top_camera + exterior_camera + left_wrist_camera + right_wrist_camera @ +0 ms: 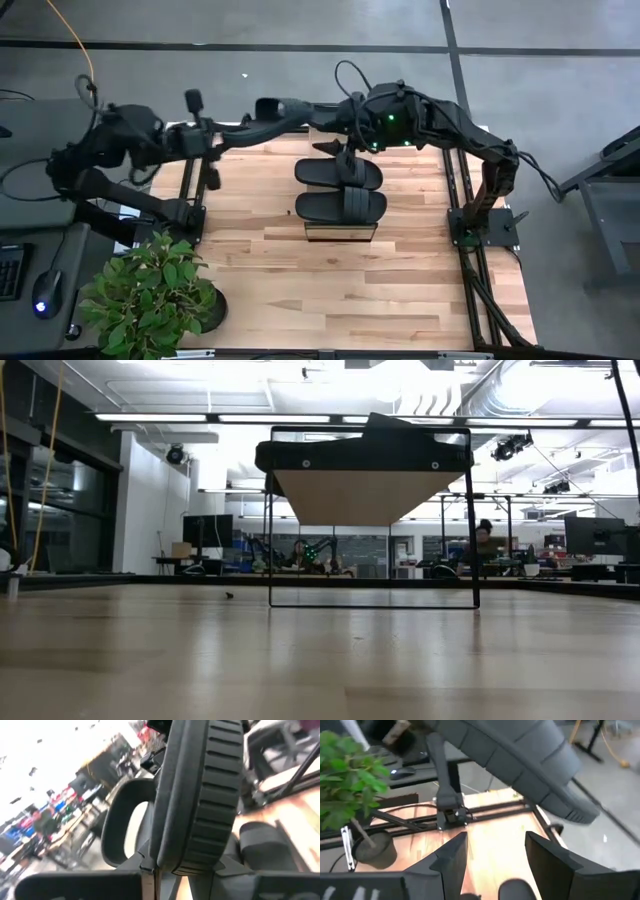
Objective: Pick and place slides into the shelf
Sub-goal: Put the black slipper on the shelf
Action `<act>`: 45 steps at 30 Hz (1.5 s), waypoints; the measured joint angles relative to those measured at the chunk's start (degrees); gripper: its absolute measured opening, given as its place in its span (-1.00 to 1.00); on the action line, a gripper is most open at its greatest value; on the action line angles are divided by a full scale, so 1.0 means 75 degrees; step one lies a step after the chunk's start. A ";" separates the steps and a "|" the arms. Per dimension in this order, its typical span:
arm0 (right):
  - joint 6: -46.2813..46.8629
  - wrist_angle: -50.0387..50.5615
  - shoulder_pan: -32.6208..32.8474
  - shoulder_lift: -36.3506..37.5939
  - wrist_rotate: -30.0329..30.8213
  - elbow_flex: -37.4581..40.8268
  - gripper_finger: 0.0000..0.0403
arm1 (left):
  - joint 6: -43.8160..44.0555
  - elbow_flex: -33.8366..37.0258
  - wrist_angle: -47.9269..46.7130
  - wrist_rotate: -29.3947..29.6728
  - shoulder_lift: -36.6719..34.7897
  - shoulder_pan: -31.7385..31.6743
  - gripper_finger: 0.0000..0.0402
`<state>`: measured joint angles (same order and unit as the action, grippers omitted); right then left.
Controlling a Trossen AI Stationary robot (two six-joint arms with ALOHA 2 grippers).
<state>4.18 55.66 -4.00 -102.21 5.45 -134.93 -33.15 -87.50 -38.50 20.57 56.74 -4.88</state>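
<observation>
The shelf (340, 232) stands mid-table, and two black slides (338, 172) (340, 206) lie side by side on its light wood top; the low view shows them (360, 455) on the plank. My left gripper (262, 118) hovers over the table's far edge, shut on a third slide (285, 106), which fills the left wrist view (200, 795). My right gripper (345, 152) hangs open just above the far slide on the shelf, nothing between its fingers (492, 865). The right wrist view looks across and down past the held slide (520, 760). My left gripper pinches the slide's sole (185, 862) between its two fingers, near the end that faces the wrist. One finger is on the strap side, the other on the ribbed tread side (215, 820). The slide stands on edge, reaches level away from the fingers, and is clear of table and shelf.
A potted plant (150, 295) stands at the table's near left corner. A keyboard and mouse (45, 300) lie on a desk to the left. Dark arm mounts (480, 225) sit on both side edges. Bare wood (350, 300) lies nearer than the shelf.
</observation>
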 joint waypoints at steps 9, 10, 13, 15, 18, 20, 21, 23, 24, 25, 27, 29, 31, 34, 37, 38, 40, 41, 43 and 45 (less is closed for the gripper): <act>-0.1448 -0.0713 0.0253 0.0000 -0.0002 0.0000 -0.06 | -0.0154 0.1744 0.2107 -0.0982 -0.1561 -0.0005 -0.75; -0.1610 -0.0773 0.0251 0.0000 -0.0046 0.0000 -0.06 | -0.0153 0.1950 0.2523 -0.1106 -0.1699 -0.0004 -0.74; -0.1975 -0.1108 0.0134 -0.0006 -0.0212 0.0000 -0.06 | -0.0062 0.2426 0.3432 -0.1595 -0.1984 -0.0006 -0.72; -0.2131 -0.1378 0.0028 -0.0006 -0.0394 0.0000 -0.06 | 0.0116 0.2514 0.3761 -0.1981 -0.2033 -0.0006 -0.74; -0.2215 -0.1727 -0.0121 0.0031 -0.0515 0.0000 -0.06 | 0.0263 0.2519 0.3785 -0.2000 -0.2012 -0.0003 -0.76; -0.2270 -0.1857 -0.0200 0.0103 -0.0568 0.0000 -0.06 | 0.0340 0.2520 0.3794 -0.1976 -0.1963 -0.0006 -0.76; -0.2305 -0.1807 -0.0241 0.0155 -0.0566 0.0000 -0.06 | 0.0419 0.2520 0.3789 -0.1963 -0.1970 -0.0006 -0.75; -0.2413 -0.1838 -0.0323 0.0236 -0.0574 -0.0003 -0.06 | 0.0570 0.2523 0.3786 -0.1967 -0.1987 -0.0006 -0.72; -0.2436 -0.1788 -0.0369 0.0284 -0.0574 -0.0003 -0.06 | 0.0622 0.2523 0.3790 -0.1973 -0.1994 -0.0006 -0.71; -0.2460 -0.1776 -0.0403 0.0308 -0.0595 -0.0003 -0.06 | 0.0663 0.2523 0.3792 -0.1994 -0.2010 -0.0003 -0.71; -0.2566 -0.1783 -0.0470 0.0379 -0.0698 -0.0003 -0.06 | 0.0682 0.2522 0.3803 -0.2027 -0.2062 -0.0003 -0.72; -0.2715 -0.1805 -0.0517 0.0422 -0.0850 -0.0003 -0.06 | 0.0687 0.2521 0.3807 -0.2103 -0.2058 0.0000 -0.74; -0.2932 -0.1792 -0.0580 0.0443 -0.1105 -0.0003 -0.06 | 0.0716 0.2521 0.3847 -0.2180 -0.2059 -0.0001 -0.75; -0.3162 -0.1795 -0.0690 0.0443 -0.1562 -0.0003 -0.06 | 0.0738 0.2520 0.3975 -0.2203 -0.2045 -0.0003 -0.74; -0.3290 -0.1827 -0.0825 0.0438 -0.2131 -0.0003 -0.06 | 0.0767 0.2520 0.3984 -0.2435 -0.2024 -0.0003 -0.71; -0.3327 -0.1834 -0.0866 0.0433 -0.2261 -0.0003 -0.06 | 0.0799 0.2520 0.3981 -0.2462 -0.2024 -0.0003 -0.71; -0.3365 -0.1857 -0.0943 0.0428 -0.2396 -0.0003 -0.06 | 0.0845 0.2520 0.4019 -0.2480 -0.1980 -0.0001 -0.72; -0.3340 -0.1871 -0.0982 0.0425 -0.2396 -0.0003 -0.06 | 0.0879 0.2520 0.4062 -0.2509 -0.1945 -0.0001 -0.73; -0.3272 -0.1930 -0.1037 0.0394 -0.2404 -0.0003 -0.06 | 0.1027 0.2520 0.4194 -0.2702 -0.1899 -0.0002 -0.73; -0.3188 -0.1921 -0.1086 0.0364 -0.2406 0.0000 -0.06 | 0.1168 0.2520 0.4287 -0.2884 -0.1872 -0.0003 -0.73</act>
<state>-19.72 41.25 -12.15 -99.49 -12.60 -134.94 -24.39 -68.60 -6.35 -1.06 42.70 -4.91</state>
